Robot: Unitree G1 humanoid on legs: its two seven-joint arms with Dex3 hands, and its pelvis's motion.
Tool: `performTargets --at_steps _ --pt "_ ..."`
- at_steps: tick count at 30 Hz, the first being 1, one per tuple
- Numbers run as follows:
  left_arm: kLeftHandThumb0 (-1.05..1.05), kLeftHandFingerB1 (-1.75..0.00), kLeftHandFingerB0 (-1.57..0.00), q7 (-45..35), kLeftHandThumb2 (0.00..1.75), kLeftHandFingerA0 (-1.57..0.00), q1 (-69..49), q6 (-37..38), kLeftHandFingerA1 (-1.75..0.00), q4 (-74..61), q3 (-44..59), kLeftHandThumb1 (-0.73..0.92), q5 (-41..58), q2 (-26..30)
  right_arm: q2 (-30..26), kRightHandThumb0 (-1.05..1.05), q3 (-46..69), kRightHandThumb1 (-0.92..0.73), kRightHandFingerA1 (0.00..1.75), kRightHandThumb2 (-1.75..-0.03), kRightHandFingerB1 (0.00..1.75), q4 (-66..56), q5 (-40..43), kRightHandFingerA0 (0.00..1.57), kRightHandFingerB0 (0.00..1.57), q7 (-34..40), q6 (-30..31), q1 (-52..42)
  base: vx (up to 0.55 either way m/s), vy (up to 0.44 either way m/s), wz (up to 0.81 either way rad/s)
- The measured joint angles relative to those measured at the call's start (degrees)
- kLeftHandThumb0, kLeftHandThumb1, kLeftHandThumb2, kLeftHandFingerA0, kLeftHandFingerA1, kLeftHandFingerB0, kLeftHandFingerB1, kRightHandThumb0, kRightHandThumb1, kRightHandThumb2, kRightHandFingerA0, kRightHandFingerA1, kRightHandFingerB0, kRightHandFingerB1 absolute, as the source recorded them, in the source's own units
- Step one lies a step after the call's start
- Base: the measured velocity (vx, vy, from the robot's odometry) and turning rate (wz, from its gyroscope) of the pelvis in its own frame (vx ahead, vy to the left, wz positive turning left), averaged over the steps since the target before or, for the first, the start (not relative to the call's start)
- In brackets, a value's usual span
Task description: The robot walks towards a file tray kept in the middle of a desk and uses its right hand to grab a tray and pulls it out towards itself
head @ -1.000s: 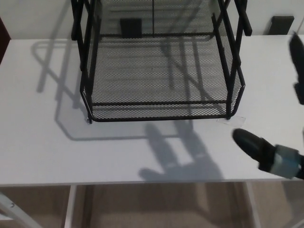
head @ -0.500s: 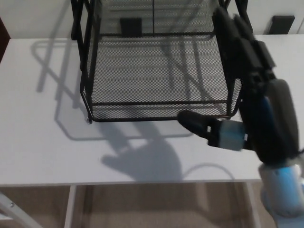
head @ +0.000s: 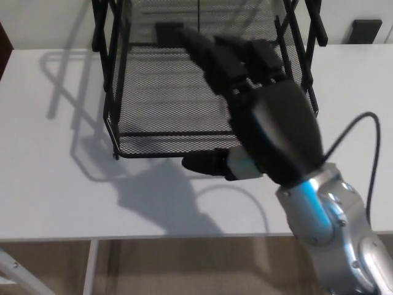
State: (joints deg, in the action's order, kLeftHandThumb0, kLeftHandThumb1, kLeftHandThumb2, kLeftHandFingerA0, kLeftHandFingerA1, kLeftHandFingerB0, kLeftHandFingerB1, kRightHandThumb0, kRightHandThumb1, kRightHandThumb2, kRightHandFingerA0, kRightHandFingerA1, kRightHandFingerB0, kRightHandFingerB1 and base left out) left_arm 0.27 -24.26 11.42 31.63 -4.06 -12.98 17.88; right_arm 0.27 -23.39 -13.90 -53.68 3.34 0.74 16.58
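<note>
**Inspector A:** Head view is showing the black mesh file tray (head: 184, 104) sitting at the middle of the white table (head: 49, 153), toward its far edge. Its lowest tray (head: 166, 132) is lying with its front rim facing the robot. The right hand (head: 258, 117) is reaching over that tray from the near right. The two thick fingers (head: 215, 55) are extending out above the mesh floor, and the thumb (head: 206, 163) is lying low, just in front of and below the front rim. The hand is spread and is gripping nothing yet. The left hand is not showing.

**Inspector B:** Is the thumb touching the rim?

**Inspector A:** I cannot tell; the palm is covering the right part of the rim. The fingers are appearing to hover above the mesh, not resting on it.

**Inspector B:** Recommendation for the grasp?

**Inspector A:** In my judgement the rim should be sitting between fingers and thumb before closing: fingers dropping inside behind the front wire, thumb coming up under it. The pull should be running straight toward the robot, along the side rails (head: 110, 92). The hand is sitting right of the tray's centre, so a skewed pull is risking the tray binding in the frame. The stand looks light, and it may be sliding across the table with the tray; a slow, level draw is advisable.
</note>
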Motion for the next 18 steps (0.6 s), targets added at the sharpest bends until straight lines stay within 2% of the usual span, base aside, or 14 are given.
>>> performTargets --at_steps 1,2,3,6,7,9,14,16,17,18 --pt "-0.37 -0.38 -0.15 0.0 0.64 -0.37 0.1 0.0 -0.52 0.0 0.0 0.48 0.0 0.0 0.0 -0.83 -0.5 -0.42 0.45 -0.55 0.31 0.6 -0.7 0.00 0.00 -0.2 0.4 0.5 0.00 0.000 0.00" --pt "-0.37 -0.38 -0.15 0.0 0.64 -0.37 0.1 0.0 -0.52 0.0 -0.1 0.48 -0.1 0.0 -0.1 -0.83 -1.4 -0.42 0.45 -0.55 0.31 1.5 -1.9 0.00 0.00 -0.6 1.0 1.4 0.00 0.000 0.00" --pt "-0.37 -0.38 -0.15 0.0 0.64 -0.36 0.2 0.0 -0.52 0.0 -0.1 0.49 -0.1 0.0 -0.2 -0.86 -1.7 -0.45 0.61 -0.50 0.42 2.0 -2.4 0.00 0.00 -0.7 1.2 1.9 0.00 0.000 0.00" --pt "-0.37 -0.38 -0.14 -0.1 0.64 -0.35 0.4 0.0 -0.52 0.0 -0.2 0.49 -0.1 0.0 -0.3 -0.92 -3.5 -0.46 0.62 -0.50 0.44 4.0 -5.1 0.00 0.00 -1.5 2.5 3.6 0.00 0.000 0.00" --pt "-0.36 -0.37 -0.14 -0.1 0.64 -0.34 0.5 0.0 -0.51 0.0 -0.3 0.50 -0.1 0.0 -0.4 -0.98 -4.2 -0.35 0.73 -0.78 0.62 4.7 -6.0 0.00 0.00 -1.9 3.0 4.2 0.00 0.000 0.00" --pt "-0.36 -0.38 -0.14 -0.2 0.64 -0.35 0.5 0.0 -0.52 0.0 -0.4 0.50 -0.2 0.0 -0.5 -0.95 -5.4 -0.27 0.75 -0.75 0.65 5.7 -7.8 0.00 0.00 -2.5 3.8 5.1 0.00 0.000 0.00" --pt "-0.36 -0.37 -0.14 -0.6 0.64 -0.34 0.7 0.0 -0.51 0.0 -0.9 0.50 -0.3 0.1 -0.6 -0.96 -8.2 -0.28 0.76 -0.77 0.66 8.3 -12.3 0.00 0.00 -4.3 5.9 7.0 0.00 0.000 0.00" --pt "-0.36 -0.37 -0.14 -0.7 0.64 -0.34 0.7 0.0 -0.51 0.0 -1.1 0.50 -0.4 0.2 -0.8 -1.03 -9.2 -0.32 0.74 -0.75 0.64 9.2 -14.0 0.00 0.00 -5.1 6.7 7.6 0.00 0.000 0.00" --pt "-0.36 -0.37 -0.14 -0.8 0.64 -0.35 0.8 0.0 -0.51 0.0 -1.2 0.50 -0.4 0.2 -0.8 -0.95 -9.7 -0.26 0.76 -0.74 0.65 9.7 -14.9 0.00 0.00 -5.6 7.1 8.0 0.00 0.000 0.00" --pt "-0.37 -0.37 -0.14 -0.8 0.64 -0.35 0.8 0.0 -0.51 0.0 -1.3 0.49 -0.4 0.3 -0.9 -0.92 -10.0 -0.37 0.77 -0.53 0.61 10.0 -15.6 0.00 0.00 -6.0 7.4 8.3 0.00 0.000 0.00"
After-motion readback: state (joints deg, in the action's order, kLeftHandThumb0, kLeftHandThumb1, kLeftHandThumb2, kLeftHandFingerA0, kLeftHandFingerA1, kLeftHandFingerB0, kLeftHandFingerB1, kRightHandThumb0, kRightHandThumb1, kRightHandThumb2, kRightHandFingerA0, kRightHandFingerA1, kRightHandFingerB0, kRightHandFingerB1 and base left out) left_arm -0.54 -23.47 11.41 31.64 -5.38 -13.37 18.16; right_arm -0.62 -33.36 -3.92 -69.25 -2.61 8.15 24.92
